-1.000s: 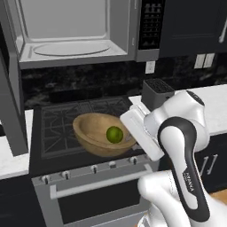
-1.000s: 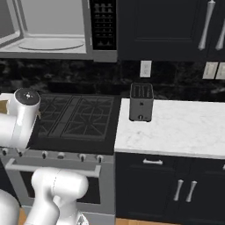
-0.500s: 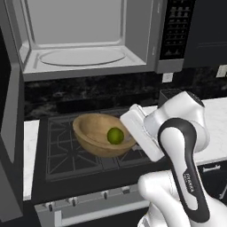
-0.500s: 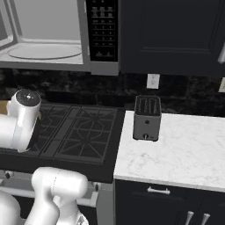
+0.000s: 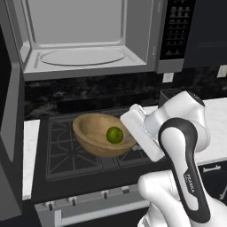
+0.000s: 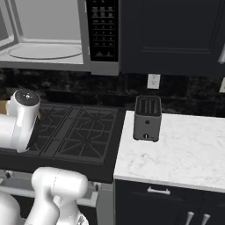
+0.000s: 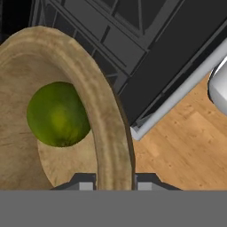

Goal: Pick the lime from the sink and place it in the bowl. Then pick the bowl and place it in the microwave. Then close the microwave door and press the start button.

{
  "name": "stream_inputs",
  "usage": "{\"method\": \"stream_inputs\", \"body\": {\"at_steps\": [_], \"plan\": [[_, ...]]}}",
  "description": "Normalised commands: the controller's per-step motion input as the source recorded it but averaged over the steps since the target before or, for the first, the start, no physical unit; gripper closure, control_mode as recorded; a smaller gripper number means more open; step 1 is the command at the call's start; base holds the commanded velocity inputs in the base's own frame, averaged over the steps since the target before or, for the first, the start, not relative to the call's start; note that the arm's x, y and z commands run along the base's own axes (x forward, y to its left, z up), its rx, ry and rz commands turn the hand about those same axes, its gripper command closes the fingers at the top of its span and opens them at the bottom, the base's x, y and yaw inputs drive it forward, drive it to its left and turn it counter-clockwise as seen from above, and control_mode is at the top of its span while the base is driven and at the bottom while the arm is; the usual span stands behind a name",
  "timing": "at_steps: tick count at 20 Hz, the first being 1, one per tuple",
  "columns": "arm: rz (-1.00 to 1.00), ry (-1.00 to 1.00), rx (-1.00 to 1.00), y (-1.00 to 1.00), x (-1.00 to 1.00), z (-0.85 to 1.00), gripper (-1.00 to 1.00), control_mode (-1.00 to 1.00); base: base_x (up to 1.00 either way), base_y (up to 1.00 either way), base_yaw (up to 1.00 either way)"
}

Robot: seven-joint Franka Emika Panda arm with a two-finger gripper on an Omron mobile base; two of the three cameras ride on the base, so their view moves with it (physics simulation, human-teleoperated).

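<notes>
My fingers (image 7: 114,181) are clamped on the right rim of the bowl (image 5: 98,135), holding it with the lime (image 5: 115,135) inside above the stove (image 5: 75,150), below the open microwave (image 5: 84,40).

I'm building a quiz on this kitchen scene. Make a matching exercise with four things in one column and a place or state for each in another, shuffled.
Things:
1. small round yellow-green lime
2. wide light-brown wooden bowl
3. silver-grey microwave
4. small grey toaster

Places or states:
A. standing on the white marble counter
B. door open, turntable bare
C. lying inside the bowl
D. held by its rim above the black stove

Pairs: 1-C, 2-D, 3-B, 4-A
</notes>
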Motion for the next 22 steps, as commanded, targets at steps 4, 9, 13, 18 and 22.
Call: {"method": "stream_inputs", "body": {"at_steps": [4, 9, 13, 18, 22], "plan": [[0.0, 0.0, 0.0, 0.0, 0.0, 0.0, 1.0, 1.0, 0.53, 0.0, 0.02], [-0.01, -0.08, 0.0, -0.02, -0.08, 0.0, 1.0, -1.0, 0.05, 0.0, 0.0], [-0.09, -0.23, -0.07, -0.1, -0.22, 0.57, 1.0, -1.0, 0.0, 0.0, 0.0], [-0.13, -0.21, -0.14, -0.29, -0.02, 1.0, 1.0, -1.0, 0.0, 0.0, 0.0], [-0.01, -0.08, -0.11, -0.18, 0.01, 0.86, 1.0, -1.0, 0.0, 0.0, 0.0]]}}
